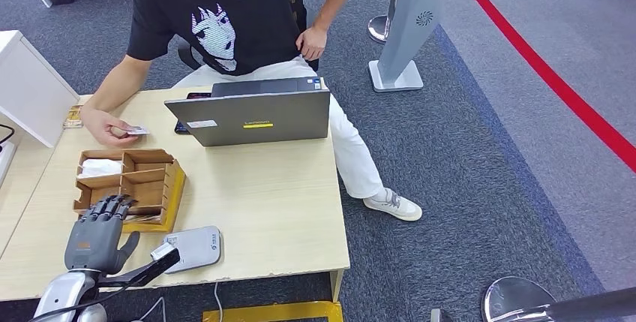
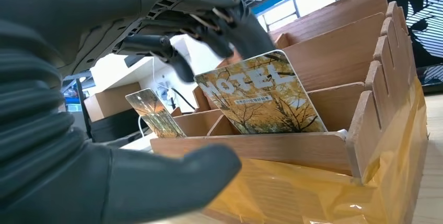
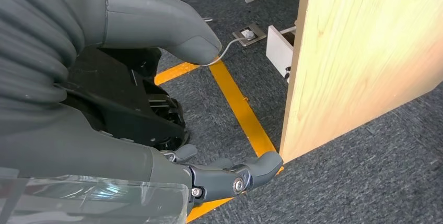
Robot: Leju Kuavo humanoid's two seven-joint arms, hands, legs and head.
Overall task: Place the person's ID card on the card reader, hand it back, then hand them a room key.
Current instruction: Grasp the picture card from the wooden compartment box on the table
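The person sits across the table [image 1: 277, 202] and holds the ID card [image 1: 137, 130] in one hand, above the far side of the wooden card box [image 1: 154, 179]. My left hand [image 1: 101, 232] hovers at the box's near edge, fingers [image 2: 230, 25] spread over a "MOTEL" room key card [image 2: 261, 101] standing in a slot, thumb [image 2: 167, 177] in front of the box wall. Whether the fingertips touch the card is unclear. A second key card [image 2: 154, 112] stands beside it. The grey card reader [image 1: 196, 247] lies just right of my hand. My right hand [image 3: 156, 104] hangs empty beside the table's wooden side [image 3: 360, 62].
A grey laptop [image 1: 255, 115] stands open facing the person, with a dark phone [image 1: 180, 127] by its corner. A white box [image 1: 26, 85] is at the table's left edge. A grey stand [image 1: 409, 29] is on the carpet beyond. Yellow tape [image 3: 240, 109] marks the floor.
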